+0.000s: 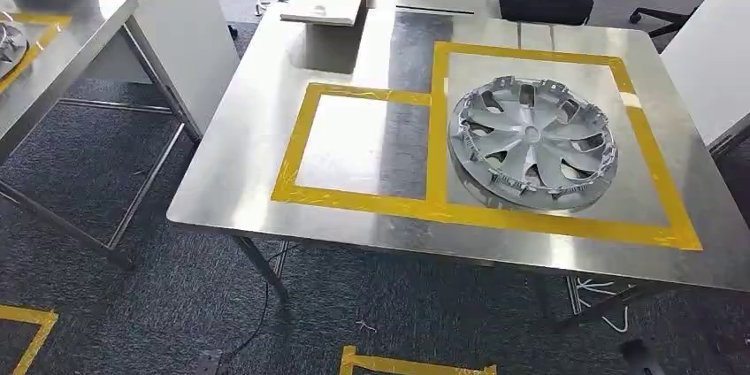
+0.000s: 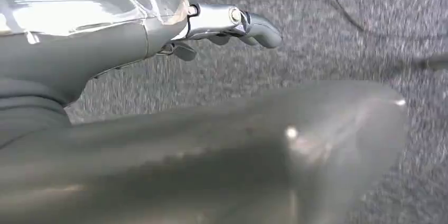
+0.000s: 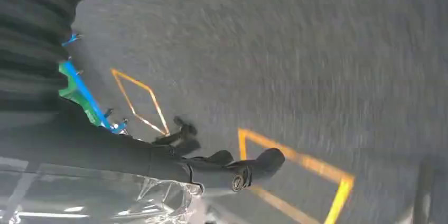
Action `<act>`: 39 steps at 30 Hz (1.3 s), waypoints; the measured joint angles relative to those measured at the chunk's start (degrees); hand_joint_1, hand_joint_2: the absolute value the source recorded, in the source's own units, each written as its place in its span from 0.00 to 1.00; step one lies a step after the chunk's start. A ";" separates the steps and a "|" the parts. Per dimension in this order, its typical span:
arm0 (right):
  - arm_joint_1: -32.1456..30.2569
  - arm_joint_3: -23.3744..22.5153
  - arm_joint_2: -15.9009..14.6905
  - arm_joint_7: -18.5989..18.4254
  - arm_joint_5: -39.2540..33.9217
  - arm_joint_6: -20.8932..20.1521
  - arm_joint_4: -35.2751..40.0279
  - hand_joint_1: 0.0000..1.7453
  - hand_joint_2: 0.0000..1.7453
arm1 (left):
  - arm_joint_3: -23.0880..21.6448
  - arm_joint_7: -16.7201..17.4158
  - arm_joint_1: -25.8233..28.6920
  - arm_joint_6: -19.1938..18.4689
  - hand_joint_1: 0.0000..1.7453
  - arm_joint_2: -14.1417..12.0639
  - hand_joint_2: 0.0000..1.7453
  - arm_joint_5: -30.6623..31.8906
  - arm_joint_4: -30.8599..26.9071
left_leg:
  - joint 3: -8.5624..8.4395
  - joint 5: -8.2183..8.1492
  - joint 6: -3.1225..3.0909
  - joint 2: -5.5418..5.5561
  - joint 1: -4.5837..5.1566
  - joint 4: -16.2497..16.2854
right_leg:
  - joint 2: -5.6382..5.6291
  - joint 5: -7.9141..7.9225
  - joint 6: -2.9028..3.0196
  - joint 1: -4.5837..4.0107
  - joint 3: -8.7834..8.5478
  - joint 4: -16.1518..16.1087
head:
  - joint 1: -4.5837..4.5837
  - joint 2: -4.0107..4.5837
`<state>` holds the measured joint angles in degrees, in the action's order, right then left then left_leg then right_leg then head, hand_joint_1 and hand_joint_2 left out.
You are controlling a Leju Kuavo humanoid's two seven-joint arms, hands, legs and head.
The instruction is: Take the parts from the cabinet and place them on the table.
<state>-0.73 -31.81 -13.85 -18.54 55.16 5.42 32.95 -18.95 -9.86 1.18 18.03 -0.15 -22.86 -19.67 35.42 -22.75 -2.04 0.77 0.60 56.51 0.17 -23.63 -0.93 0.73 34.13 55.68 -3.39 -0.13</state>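
Already, in the head view, one hubcap (image 1: 532, 143) is seen lying inside the right taped square on the desk (image 1: 265, 110); the smaller left square awaits a part. Left wrist view: the left hand (image 2: 232, 26) hangs empty, fingers loosely extended. Right wrist view: the right hand (image 3: 222, 163) holds nothing, fingers apart.

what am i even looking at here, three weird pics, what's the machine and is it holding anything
It is a two-armed humanoid robot. The head view looks down from its body at a steel table marked with yellow tape squares. A silver plastic wheel cover lies inside the larger square. The other two pictures come from cameras at its wrists, both arms hanging over grey carpet. The left hand and the right hand both hold nothing, fingers loosely apart.
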 joint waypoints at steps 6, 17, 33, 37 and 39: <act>0.10 4.44 4.52 1.99 0.05 -3.91 -9.44 0.00 1.00 | -2.56 3.33 1.60 2.08 0.00 -2.32 0.00 -0.35 -4.62 | -0.05 -0.07 0.10 0.02 -0.08 -0.01 | 0.01 -0.09 0.13 -0.08 -0.09 0.01 | 0.02 0.00; 1.24 6.63 12.95 5.69 -4.04 -11.78 -20.54 0.00 1.00 | -9.43 9.36 4.40 7.04 0.00 -4.37 0.00 2.10 -12.99 | -0.16 -0.17 0.26 -0.02 -0.13 -0.02 | -0.02 -0.18 0.26 -0.11 -0.15 0.01 | 0.00 0.00; 3.31 6.17 16.23 6.71 -2.50 -11.32 -23.20 0.00 0.00 | -16.05 8.49 5.62 7.22 0.00 -7.19 0.00 -5.96 -18.74 | -0.21 -0.18 0.29 -0.04 -0.12 -0.02 | -0.04 -0.17 0.27 -0.10 -0.23 0.01 | 0.00 0.00; 5.61 8.66 16.51 3.41 -0.37 -13.36 -20.92 0.00 0.00 | -15.37 5.27 5.08 5.92 0.00 -6.89 0.00 -10.69 -18.39 | -0.30 -0.15 0.30 -0.15 -0.12 -0.02 | -0.12 -0.14 0.29 -0.10 -0.25 0.01 | 0.00 0.00; 6.54 9.97 16.54 2.51 -0.81 -14.08 -19.70 0.00 0.00 | -15.32 4.81 4.72 5.62 0.00 -6.58 0.00 -11.35 -17.95 | -0.34 -0.13 0.30 -0.13 -0.12 -0.02 | -0.12 -0.15 0.29 -0.10 -0.29 0.01 | 0.02 0.00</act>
<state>5.81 -21.83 2.69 -16.02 54.36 -8.66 13.25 -34.27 -5.05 5.90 23.65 -6.73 -34.21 -37.61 35.07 -22.88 -1.74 0.63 0.48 56.49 0.05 -23.77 -0.64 0.63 33.83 55.69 -3.37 -0.13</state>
